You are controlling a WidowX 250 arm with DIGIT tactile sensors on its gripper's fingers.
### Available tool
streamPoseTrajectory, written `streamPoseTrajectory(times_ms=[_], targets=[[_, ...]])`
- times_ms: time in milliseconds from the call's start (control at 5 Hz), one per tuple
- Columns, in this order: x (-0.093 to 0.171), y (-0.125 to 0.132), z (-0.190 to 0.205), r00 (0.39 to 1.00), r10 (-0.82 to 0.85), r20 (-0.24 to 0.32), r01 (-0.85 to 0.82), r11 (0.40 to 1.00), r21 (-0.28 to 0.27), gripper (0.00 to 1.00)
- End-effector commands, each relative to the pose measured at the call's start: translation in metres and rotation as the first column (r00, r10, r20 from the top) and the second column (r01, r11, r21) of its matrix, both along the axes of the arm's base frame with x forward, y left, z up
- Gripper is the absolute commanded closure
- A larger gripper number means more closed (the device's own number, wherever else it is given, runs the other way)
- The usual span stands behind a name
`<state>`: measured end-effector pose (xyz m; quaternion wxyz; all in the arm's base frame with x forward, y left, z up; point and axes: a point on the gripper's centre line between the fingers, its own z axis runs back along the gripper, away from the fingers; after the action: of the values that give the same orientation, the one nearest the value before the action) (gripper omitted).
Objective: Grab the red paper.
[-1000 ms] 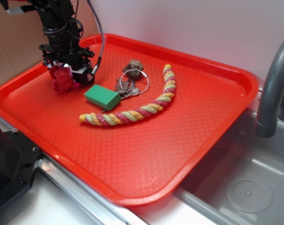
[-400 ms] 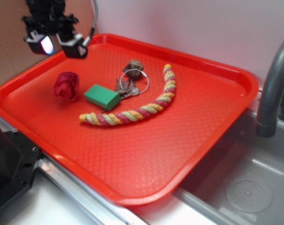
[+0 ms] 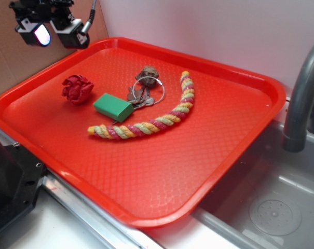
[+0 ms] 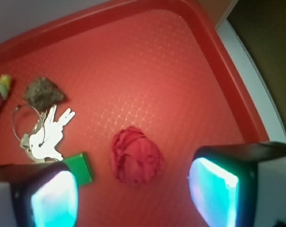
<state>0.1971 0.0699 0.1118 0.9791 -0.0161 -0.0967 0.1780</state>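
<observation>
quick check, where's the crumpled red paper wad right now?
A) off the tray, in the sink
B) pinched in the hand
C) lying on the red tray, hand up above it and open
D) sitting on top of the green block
C: the crumpled deep-red paper wad lies on the red plastic tray beside the green rectangular block, while the hand hangs above it, its fingers apart and holding nothing.

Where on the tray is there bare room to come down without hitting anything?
The near half of the red plastic tray, in front of the striped twisted rope, is bare. It is crowded at the back left: crumpled red paper wad, green block, keys, brown lump.
</observation>
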Motion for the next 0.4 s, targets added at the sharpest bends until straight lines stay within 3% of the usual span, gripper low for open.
streamPoseTrajectory(times_ms=[0, 200], targets=[[-0.0111, -0.0052, -0.0115, 0.998, -0.057, -0.029, 0.057, 0.998, -0.007, 0.0], [-0.0095, -0.0117, -0.0137, 0.997, -0.078, -0.028, 0.078, 0.997, -0.012, 0.0]])
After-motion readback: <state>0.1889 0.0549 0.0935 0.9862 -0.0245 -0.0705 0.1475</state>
